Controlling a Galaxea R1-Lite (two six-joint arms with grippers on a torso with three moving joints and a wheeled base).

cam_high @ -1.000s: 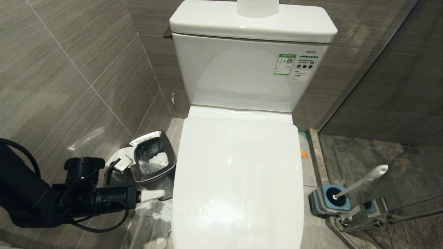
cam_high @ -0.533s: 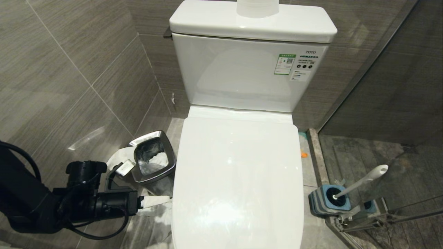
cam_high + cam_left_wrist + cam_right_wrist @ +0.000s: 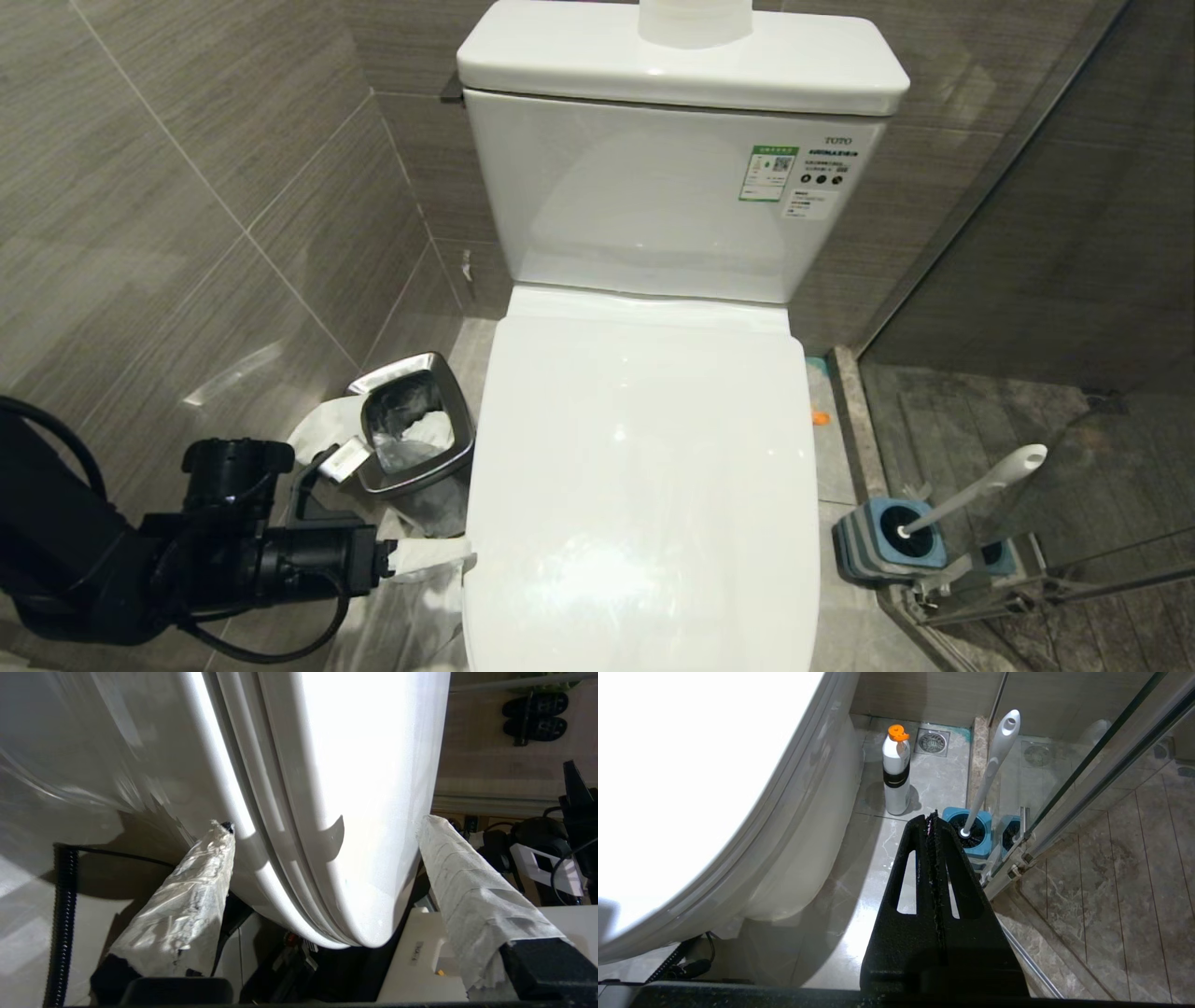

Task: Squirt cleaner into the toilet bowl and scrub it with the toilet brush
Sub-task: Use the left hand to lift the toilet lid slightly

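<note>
The left gripper [image 3: 322,830] is standing with its jaws spread wide, the two paper-wrapped fingers [image 3: 187,896] straddling the left front edge of the closed lid [image 3: 644,485], one below the rim and one above, neither visibly pressing on it. Judged from this, the step in hand is lifting the lid to expose the toilet bowl [image 3: 117,756]; the next move calls for hooking or pinching that edge and swinging it up toward the cistern [image 3: 672,187]. The right gripper [image 3: 932,817] is hanging with its jaws pressed together, idle, at the centre of the right wrist view. Count: one cleaner [image 3: 895,774], orange-capped, is standing on the floor at upper centre of that view; one toilet brush [image 3: 971,499] is resting in one blue holder [image 3: 882,541] at lower right of the head view; one steel bin [image 3: 411,434] is sitting left of the bowl.
</note>
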